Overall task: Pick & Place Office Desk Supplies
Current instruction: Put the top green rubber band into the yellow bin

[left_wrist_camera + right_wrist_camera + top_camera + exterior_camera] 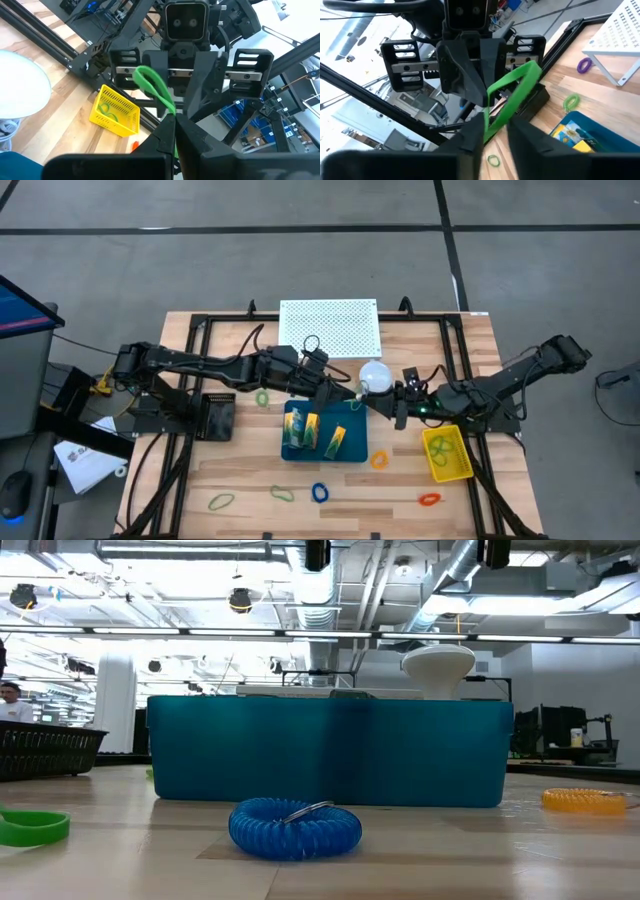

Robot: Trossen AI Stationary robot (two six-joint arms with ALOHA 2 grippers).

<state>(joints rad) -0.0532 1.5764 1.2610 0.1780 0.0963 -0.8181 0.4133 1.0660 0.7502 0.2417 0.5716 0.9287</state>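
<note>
Handover above the blue bin (322, 450): left hand (352, 402) clenched on a green loop (155, 90), right hand (398, 412) closing around it, grip unconfirmed

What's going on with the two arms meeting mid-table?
It looks like a handover. The left claw is shut on a green loop, held up over the table near the blue bin. The right claw faces it at the loop's other end.
</note>
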